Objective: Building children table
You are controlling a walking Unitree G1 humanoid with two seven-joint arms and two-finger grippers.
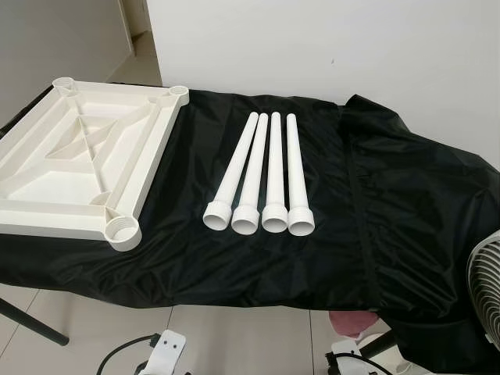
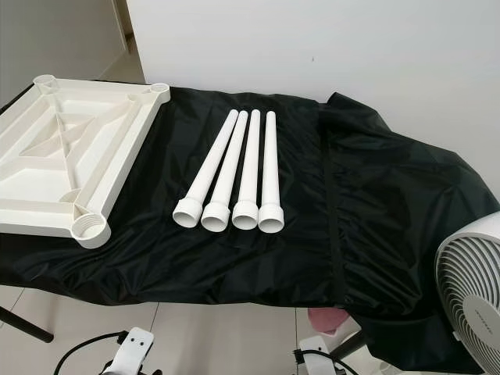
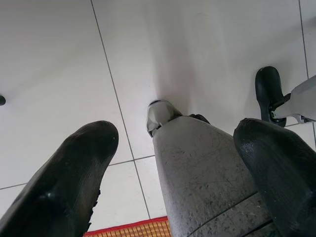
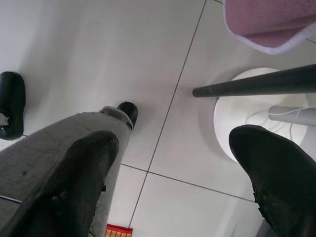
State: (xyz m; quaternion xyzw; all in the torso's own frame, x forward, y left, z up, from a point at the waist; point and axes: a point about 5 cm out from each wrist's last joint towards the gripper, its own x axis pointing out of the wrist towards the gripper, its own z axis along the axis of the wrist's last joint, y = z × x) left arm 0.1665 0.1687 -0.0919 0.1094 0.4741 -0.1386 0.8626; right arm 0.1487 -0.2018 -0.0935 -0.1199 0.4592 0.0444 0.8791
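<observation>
- Four white table legs [image 1: 264, 173] lie side by side on the desk, touching or nearly so, with their wide threaded collars toward the robot and their rounded tips toward the wall.
- One cream tabletop [image 1: 78, 156] lies upside down at the robot's left end of the desk, ribbed underside up, with a round socket at each visible corner; the near socket [image 1: 122, 231] sits at the front corner, near the leftmost leg but apart from it.
- Both things rest on a black cloth [image 1: 391, 203] that covers the desk [image 1: 31, 324] and hangs over its front edge, bunched in folds on the robot's right.
- A white fan [image 2: 473, 289] with a round grille stands at the right, beside the hanging cloth.
- The left pincer [image 3: 175, 182] hangs low over the white tiled floor [image 3: 59, 64], its two black fingers [image 3: 64, 182] spread wide and holding nothing, with a grey leg between them.
- The right pincer [image 4: 173, 185] also hangs over the tiles, fingers [image 4: 281, 173] wide apart and empty, near the fan's round white base [image 4: 247, 118] and a grey desk bar [image 4: 256, 84].
</observation>
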